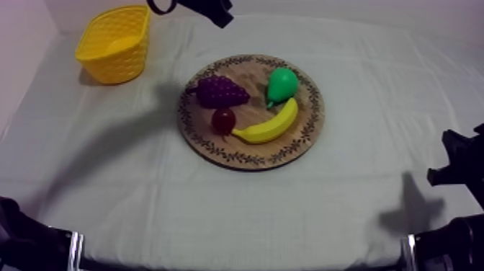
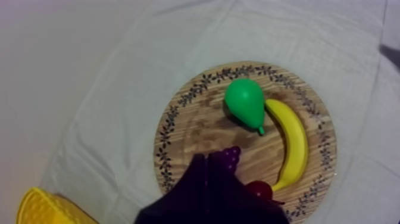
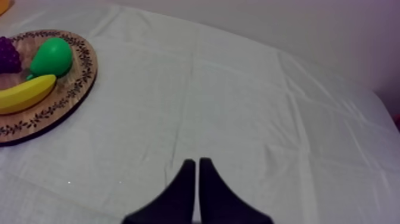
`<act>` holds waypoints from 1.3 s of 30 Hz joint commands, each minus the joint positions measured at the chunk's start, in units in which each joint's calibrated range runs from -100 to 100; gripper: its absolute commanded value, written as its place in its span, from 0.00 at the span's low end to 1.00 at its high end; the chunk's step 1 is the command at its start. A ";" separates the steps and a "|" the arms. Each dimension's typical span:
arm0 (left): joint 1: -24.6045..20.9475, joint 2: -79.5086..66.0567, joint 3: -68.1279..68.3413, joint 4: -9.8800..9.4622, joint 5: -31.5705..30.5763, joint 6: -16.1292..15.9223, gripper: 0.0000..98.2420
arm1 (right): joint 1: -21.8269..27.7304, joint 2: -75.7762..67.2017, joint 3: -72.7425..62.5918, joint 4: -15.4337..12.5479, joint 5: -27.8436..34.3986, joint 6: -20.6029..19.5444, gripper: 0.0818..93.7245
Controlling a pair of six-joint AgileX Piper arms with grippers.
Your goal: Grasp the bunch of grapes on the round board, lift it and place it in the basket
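Grey-white cloth (image 1: 108,180), pale wall (image 3: 309,24); left gripper (image 2: 206,156) closed, empty, bunch of grapes (image 2: 231,156) partly hidden behind its fingers in its wrist view; right gripper (image 3: 197,161) closed, empty.

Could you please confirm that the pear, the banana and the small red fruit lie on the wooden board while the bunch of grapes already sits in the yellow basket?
Not quite: the top view shows the bunch of grapes on the wooden board too, not in the yellow basket. The rest is right.

- Table (image 1: 374,108): grey-white cloth over it.
- Board (image 1: 311,122): round, wooden, flat on the cloth near centre.
- Basket (image 1: 119,61): yellow, far left corner, apart from the board.
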 commanded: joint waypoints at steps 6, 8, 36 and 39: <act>-0.41 0.34 0.76 0.96 -1.16 -2.08 0.00 | 0.01 -0.02 -0.01 0.01 -0.03 0.01 0.00; -0.74 0.75 0.45 1.96 -0.99 -5.59 0.00 | 0.01 -0.02 -0.01 0.01 -0.03 0.01 0.00; -1.06 5.34 -0.10 -5.37 6.95 -21.80 0.00 | 0.01 -0.02 -0.01 0.01 -0.03 0.01 0.00; -1.06 5.35 0.08 -5.51 7.04 -21.60 0.10 | 0.01 -0.02 -0.01 0.01 -0.03 0.01 0.00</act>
